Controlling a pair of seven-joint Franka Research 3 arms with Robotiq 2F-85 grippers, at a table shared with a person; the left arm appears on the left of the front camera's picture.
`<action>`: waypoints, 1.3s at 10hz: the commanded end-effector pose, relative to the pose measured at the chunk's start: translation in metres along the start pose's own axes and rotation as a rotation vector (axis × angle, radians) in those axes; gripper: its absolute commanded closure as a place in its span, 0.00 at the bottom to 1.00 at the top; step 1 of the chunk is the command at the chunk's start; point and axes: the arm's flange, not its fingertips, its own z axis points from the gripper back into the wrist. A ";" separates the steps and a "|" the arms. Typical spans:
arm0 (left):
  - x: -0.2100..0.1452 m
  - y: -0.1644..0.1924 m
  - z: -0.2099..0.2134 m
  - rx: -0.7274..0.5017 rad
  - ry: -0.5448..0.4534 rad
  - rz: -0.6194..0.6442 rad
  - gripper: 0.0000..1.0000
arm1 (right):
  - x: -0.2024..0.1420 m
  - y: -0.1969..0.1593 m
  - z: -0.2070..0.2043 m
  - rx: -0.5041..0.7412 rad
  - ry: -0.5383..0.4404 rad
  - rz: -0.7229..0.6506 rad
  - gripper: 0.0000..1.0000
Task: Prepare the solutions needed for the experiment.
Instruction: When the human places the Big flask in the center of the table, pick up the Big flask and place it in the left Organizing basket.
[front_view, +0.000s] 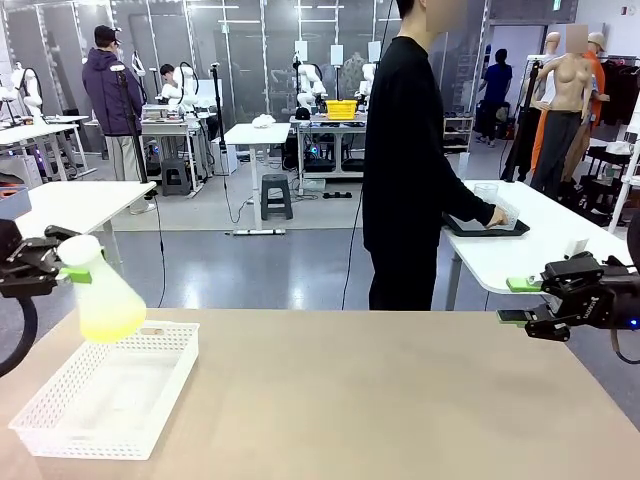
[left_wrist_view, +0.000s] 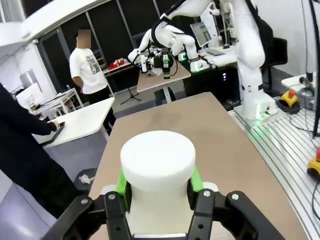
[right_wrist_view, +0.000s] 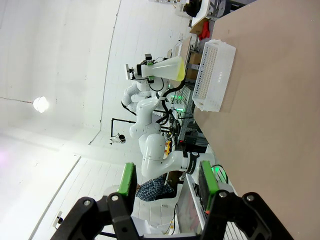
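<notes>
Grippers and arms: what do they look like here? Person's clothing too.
Both the left gripper and the right gripper are black two-finger units with bright green pads and visible screw heads on the linkages. The arm behind is glossy white with rounded joints. A black cable loops below the left gripper. The person's sleeve is long and black.

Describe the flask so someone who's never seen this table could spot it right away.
Look at the tan table, then its left end, where a white mesh basket sits. Just above it the left hand grips a frosted conical flask by the neck; pale yellow-green liquid pools inside.
</notes>
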 end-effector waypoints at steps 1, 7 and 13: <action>-0.025 -0.010 0.005 0.002 -0.054 0.037 1.00 | 0.001 0.001 0.000 0.005 0.000 0.006 0.36; -0.112 -0.025 -0.012 -0.049 -0.017 0.184 1.00 | 0.001 0.001 0.000 0.005 0.000 0.006 0.36; -0.152 -0.034 -0.016 -0.075 0.021 0.210 1.00 | 0.001 0.001 0.000 0.005 0.000 0.006 0.36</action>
